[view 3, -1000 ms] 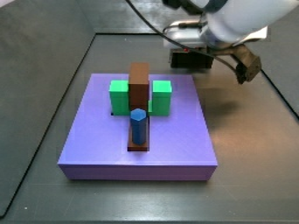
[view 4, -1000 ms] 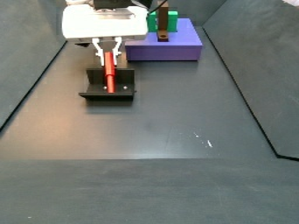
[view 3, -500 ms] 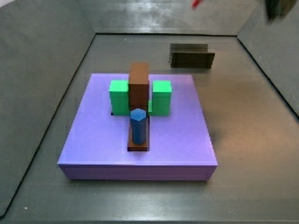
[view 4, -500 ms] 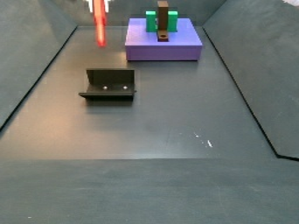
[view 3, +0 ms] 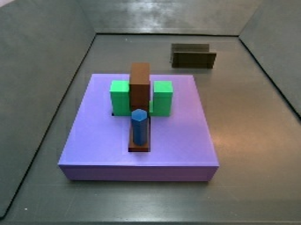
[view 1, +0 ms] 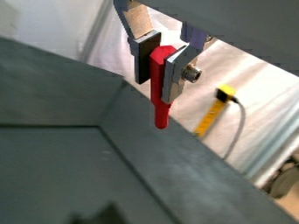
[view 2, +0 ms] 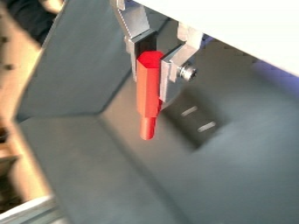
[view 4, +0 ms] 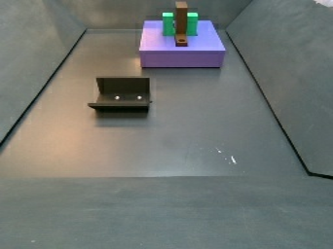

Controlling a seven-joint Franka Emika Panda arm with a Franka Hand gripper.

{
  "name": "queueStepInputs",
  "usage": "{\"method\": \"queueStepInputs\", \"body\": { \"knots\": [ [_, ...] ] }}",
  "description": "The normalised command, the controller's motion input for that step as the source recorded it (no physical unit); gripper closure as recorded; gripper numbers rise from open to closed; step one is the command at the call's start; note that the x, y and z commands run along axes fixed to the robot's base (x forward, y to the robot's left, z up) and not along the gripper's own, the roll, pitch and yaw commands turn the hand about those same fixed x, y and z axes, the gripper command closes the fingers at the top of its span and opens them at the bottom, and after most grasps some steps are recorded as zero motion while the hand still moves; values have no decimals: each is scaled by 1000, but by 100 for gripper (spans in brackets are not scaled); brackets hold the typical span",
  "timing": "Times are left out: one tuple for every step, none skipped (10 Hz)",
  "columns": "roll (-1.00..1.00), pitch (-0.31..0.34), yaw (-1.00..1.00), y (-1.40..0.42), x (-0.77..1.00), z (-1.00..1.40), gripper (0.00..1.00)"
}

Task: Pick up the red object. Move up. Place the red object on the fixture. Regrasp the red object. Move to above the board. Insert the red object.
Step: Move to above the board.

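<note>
Dark floor below — hand (view 1: pixel 162 66) (wrist views only) clamps the red object (view 1: pixel 159 87), hanging free.

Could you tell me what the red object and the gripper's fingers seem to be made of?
The red object, clamped in the gripper high off the floor: probably plastic, uniform matte red with soft highlights. The fingers: apparently metal, flat silver plates with a brushed sheen.
</note>
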Motion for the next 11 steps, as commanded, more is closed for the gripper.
{"method": "queueStepInputs", "body": {
  "knots": [
    [-1000, -47, -169, -1400, -1156, 281, 100],
    [-1000, -41, -166, -1400, -1172, 253, 100],
    [-1000, -35, -169, -1400, -1168, 261, 100],
    [-1000, -20, -166, -872, -750, 154, 100],
    [-1000, -2, -163, -505, -447, 73, 100],
    [-1000, 13, -163, -288, -257, 60, 100],
    [-1000, 7, -155, -152, -165, 28, 100],
    [-1000, 2, -148, -61, -120, 11, 100],
    [-863, -4, -118, -6, -86, 10, 100],
    [-568, -13, -63, 11, -63, -8, 100],
    [-370, -15, -34, 15, -43, -4, 100]
  ]
}}
